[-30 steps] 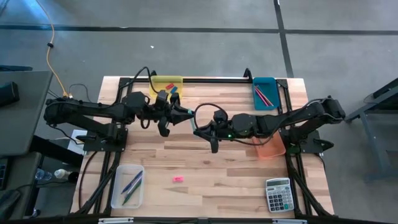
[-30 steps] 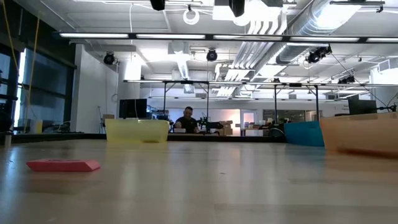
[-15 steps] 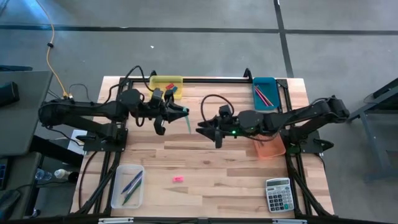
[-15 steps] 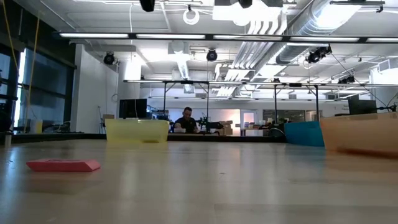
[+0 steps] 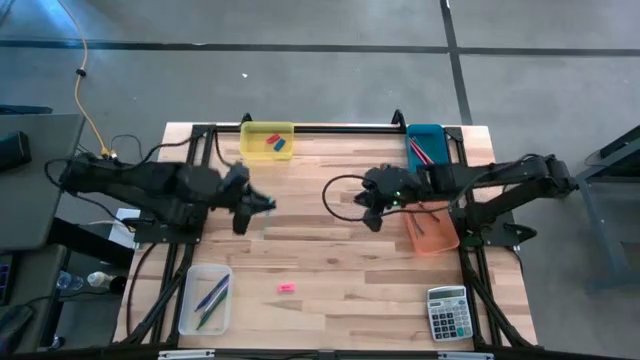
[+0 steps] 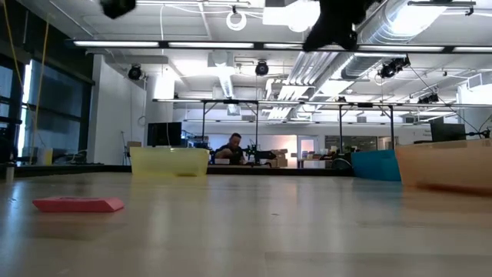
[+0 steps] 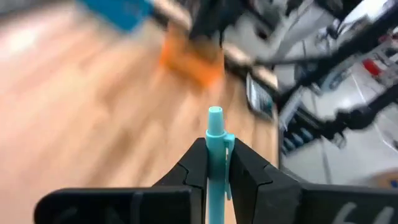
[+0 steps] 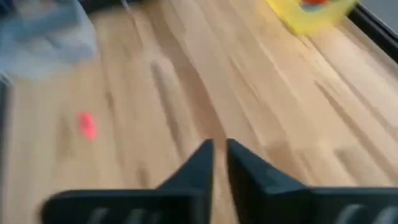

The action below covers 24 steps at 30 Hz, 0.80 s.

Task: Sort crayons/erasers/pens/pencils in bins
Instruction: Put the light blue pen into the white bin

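High view: left hand (image 5: 262, 203) clamped on teal pen (image 7: 214, 163), right hand (image 5: 366, 212) nearly closed, empty, above bare mid-table (image 5: 330, 260).

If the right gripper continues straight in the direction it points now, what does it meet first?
Probably bare table. The right gripper, empty with jaws nearly closed, points across open wood. The pink eraser lies off to one side, the yellow bin to the other; depth is unclear.
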{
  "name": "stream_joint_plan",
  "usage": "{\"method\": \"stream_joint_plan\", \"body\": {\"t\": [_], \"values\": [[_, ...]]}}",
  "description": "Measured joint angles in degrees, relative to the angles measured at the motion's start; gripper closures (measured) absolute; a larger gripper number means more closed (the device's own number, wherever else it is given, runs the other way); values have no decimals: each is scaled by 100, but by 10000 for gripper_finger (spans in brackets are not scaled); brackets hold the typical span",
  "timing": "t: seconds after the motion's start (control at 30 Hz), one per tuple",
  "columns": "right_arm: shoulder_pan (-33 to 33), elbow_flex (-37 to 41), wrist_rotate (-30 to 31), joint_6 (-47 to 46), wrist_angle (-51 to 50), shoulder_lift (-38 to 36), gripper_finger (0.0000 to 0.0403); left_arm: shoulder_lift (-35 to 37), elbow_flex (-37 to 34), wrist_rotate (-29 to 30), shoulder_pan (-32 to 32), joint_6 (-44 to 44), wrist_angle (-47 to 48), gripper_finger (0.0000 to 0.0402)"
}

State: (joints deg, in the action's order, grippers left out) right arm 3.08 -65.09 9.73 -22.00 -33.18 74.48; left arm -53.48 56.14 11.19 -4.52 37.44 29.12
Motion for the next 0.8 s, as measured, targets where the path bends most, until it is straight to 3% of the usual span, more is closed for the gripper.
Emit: {"method": "stream_joint_plan", "body": {"t": [0.07,0.23,0.4,0.57,0.8], "values": [[-243,3,-264,369,-243,-2,393,-110,229,175,-497,651,543,381],[-729,3,-717,1367,-147,-4,378,-428,380,530,-1957,2590,1693,381],[-1201,3,-1349,2077,23,-7,399,-1012,369,487,-3410,4634,2673,381],[-1578,7,-1753,2402,40,-7,399,-1555,369,56,-4679,6488,3431,381],[-1673,7,-1836,2436,135,-7,402,-1766,-195,17,-5517,7920,3116,381]]}}
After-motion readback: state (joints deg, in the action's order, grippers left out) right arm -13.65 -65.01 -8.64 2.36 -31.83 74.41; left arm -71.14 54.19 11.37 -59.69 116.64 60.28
